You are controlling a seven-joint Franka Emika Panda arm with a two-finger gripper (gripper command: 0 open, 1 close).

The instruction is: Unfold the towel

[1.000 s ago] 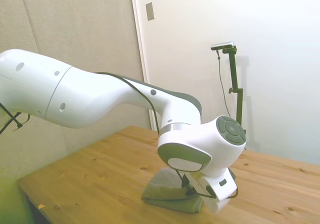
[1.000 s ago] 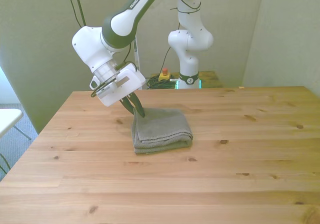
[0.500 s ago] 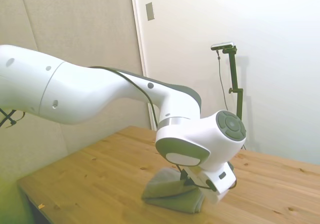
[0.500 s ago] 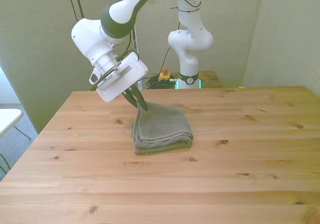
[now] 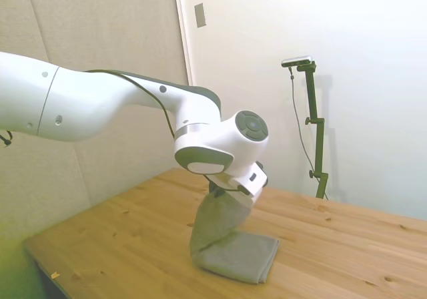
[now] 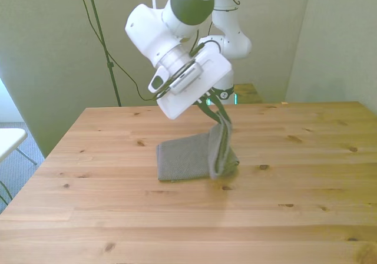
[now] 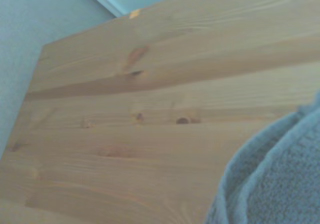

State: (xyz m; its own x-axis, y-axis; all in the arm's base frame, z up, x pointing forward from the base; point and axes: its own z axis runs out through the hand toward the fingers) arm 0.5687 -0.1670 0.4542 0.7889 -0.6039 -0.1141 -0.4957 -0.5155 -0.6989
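I am looking past a blurred grey fold of the towel point(image 7: 280, 184) in the wrist view, over bare tabletop point(image 7: 125, 134). In the front view's centre the towel point(image 6: 188, 161) is half lying, half rising in a limp sheet. My hand point(image 6: 219, 112) is pinching its top layer at one edge. It is draping softly, so I judge it light and floppy, likely to slip from a shallow grip; an edge or corner seems the best hold.

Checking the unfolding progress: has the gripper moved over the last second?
Yes. The gripper has risen from the table and swung toward the front view's right, lifting the towel layer it pinches.
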